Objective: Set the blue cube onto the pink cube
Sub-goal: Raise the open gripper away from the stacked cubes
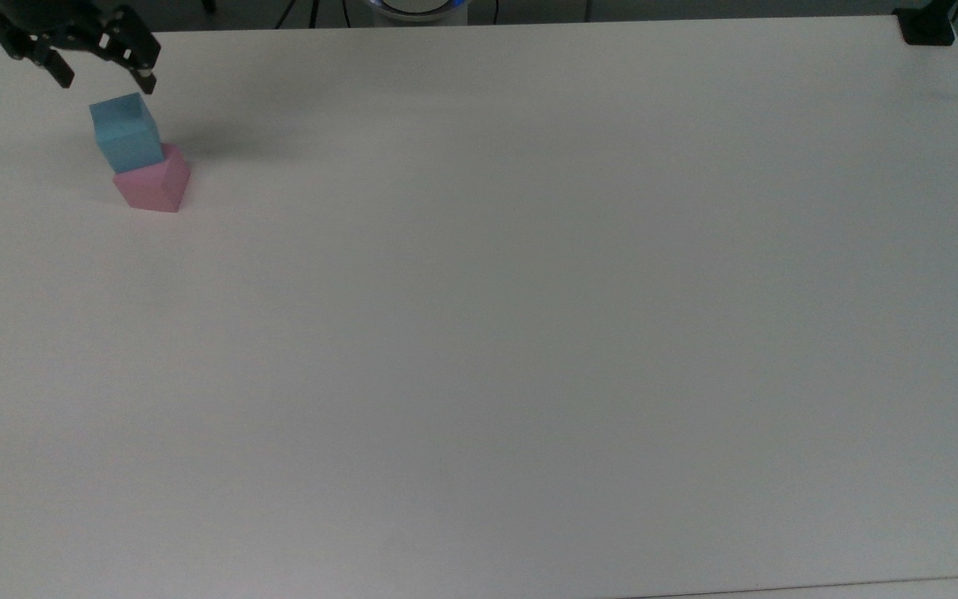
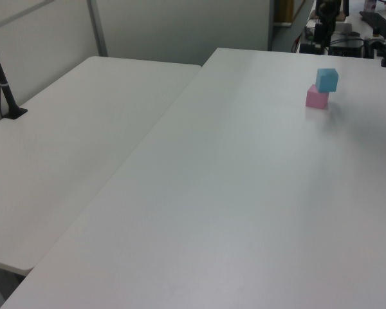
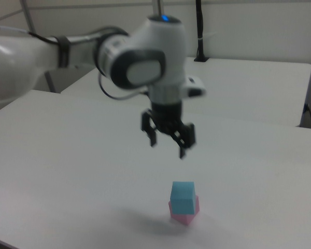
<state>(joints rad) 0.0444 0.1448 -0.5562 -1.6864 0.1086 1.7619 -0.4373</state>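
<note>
The blue cube (image 1: pixel 124 133) rests on top of the pink cube (image 1: pixel 155 185) near the top view's upper left corner, turned a little against the cube below. The same stack stands in the left view, blue cube (image 2: pixel 327 79) over pink cube (image 2: pixel 316 98), and in the right view, blue cube (image 3: pixel 183 197) over pink cube (image 3: pixel 183 215). My gripper (image 1: pixel 103 73) hangs open above the stack with nothing between its fingers. In the right view the gripper (image 3: pixel 167 143) is well clear of the blue cube's top.
The white table (image 1: pixel 529 316) stretches wide to the right of the stack. A black clamp (image 1: pixel 926 25) sits at the top view's far right corner. A second white table (image 2: pixel 71 135) adjoins in the left view, with a black post (image 2: pixel 3 80) on it.
</note>
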